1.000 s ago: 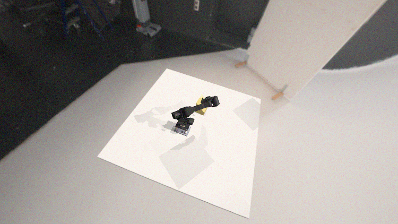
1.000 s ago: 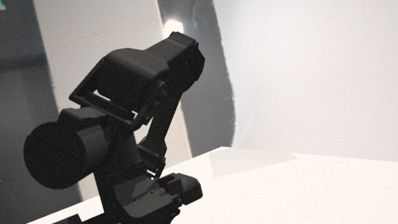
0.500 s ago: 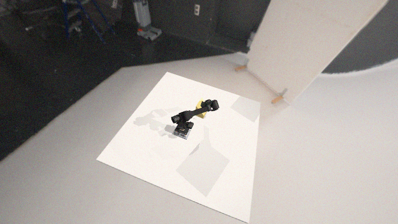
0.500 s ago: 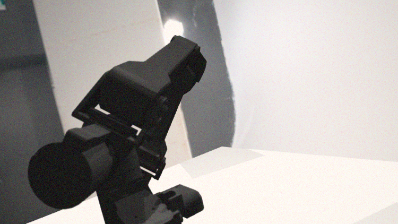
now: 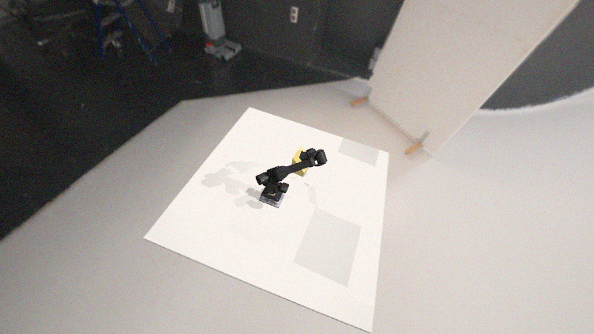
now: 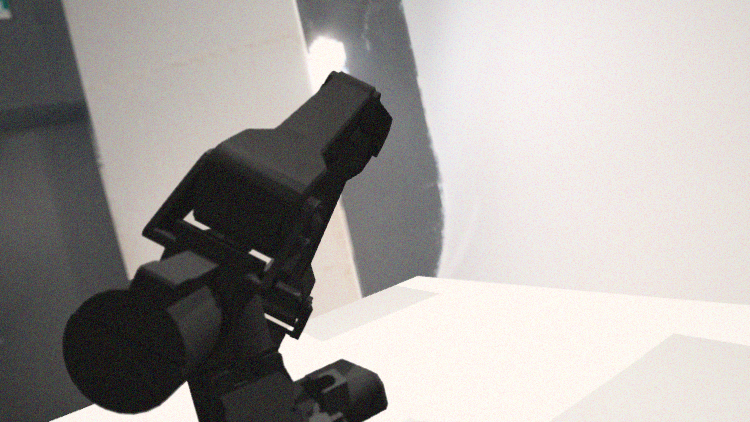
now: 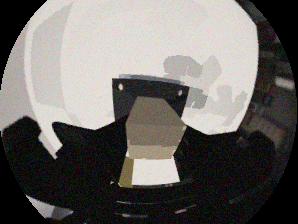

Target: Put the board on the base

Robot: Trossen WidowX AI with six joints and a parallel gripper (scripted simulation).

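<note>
With my gripper (image 5: 273,192) (image 7: 156,131) clamped round the handle (image 7: 155,120) and the black board (image 5: 268,196) (image 7: 121,104) over the grey base (image 5: 272,203) (image 7: 150,77), whose edge peeks out at twelve o'clock, slight misalignment could perch a corner on its pin if I release early.

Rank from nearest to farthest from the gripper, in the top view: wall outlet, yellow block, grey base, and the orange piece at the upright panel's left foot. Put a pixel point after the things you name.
1. Grey base (image 5: 279,204) (image 7: 150,78), just below
2. Yellow block (image 5: 296,162) (image 7: 126,173), upper right
3. Orange piece (image 5: 358,101), farther upper right
4. Wall outlet (image 5: 294,14), top of picture
</note>
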